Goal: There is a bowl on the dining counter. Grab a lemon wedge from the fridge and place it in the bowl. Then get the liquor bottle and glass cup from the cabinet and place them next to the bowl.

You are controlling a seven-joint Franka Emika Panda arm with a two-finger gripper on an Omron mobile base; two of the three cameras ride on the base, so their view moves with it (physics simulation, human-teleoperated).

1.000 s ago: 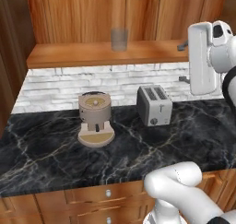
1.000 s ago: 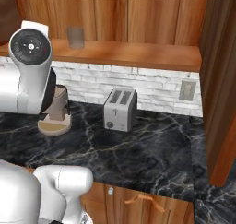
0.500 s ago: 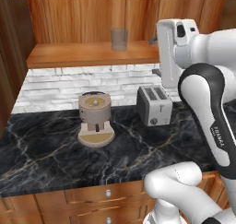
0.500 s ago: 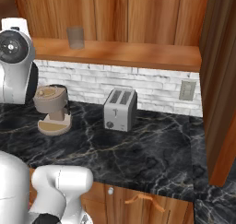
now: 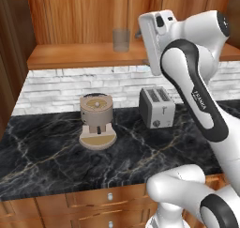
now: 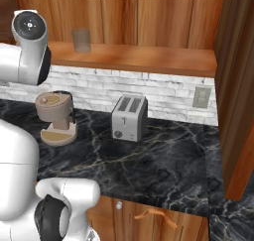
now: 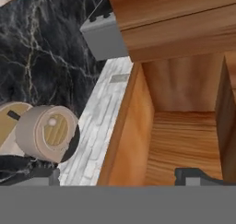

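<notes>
glass cup [image 5: 121, 39] is standing upright on the open cabinet shelf [image 5: 84, 56] above the table, just left of the raised hand, whose fingers [image 7: 196, 176] are spread wide and gripping nothing, pointing into the shelf beside it.

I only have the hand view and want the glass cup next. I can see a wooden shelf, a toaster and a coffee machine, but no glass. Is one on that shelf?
Observer: Yes. A glass cup stands upright on the shelf, roughly above the gap between the coffee machine and the toaster.
Operator: How close is the arm to it?
Observer: In the left base view, the arm has its hand raised to shelf height, just right of the glass cup and not touching it. The gripper is open.
</notes>
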